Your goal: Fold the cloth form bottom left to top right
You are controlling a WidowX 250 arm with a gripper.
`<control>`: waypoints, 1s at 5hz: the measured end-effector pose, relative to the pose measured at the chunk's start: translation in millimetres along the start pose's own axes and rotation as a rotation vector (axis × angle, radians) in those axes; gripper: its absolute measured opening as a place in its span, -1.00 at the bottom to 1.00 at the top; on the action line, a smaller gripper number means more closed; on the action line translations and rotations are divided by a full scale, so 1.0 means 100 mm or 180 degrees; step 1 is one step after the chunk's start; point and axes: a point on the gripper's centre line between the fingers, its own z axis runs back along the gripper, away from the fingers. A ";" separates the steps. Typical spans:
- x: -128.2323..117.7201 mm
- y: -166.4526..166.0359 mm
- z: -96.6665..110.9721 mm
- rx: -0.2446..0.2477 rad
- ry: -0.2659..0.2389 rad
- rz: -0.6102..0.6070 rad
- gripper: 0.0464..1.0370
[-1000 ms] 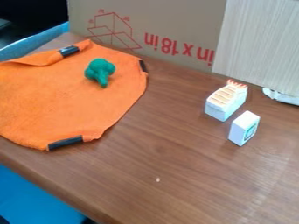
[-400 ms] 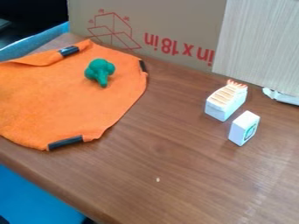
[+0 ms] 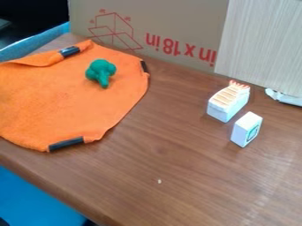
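Camera view: cloth (image 3: 70, 101), corner rightward, long axis unclear

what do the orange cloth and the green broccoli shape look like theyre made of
The orange cloth looks like soft, matte fabric, maybe felt or microfibre: its upper edge folds over loosely. The green broccoli shape seems smooth moulded plastic or rubber, with rounded lobes.

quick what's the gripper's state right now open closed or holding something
Gripper: cannot be told, whether open, closed or holding anything.
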 end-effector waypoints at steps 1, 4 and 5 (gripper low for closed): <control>-0.04 -0.02 -0.03 -0.0025 0.0004 -0.0023 -0.32; -0.11 -0.01 0.02 -0.0208 0.0028 0.0026 -0.98; 0.01 -0.02 0.21 -0.0202 -0.0030 0.0085 -0.98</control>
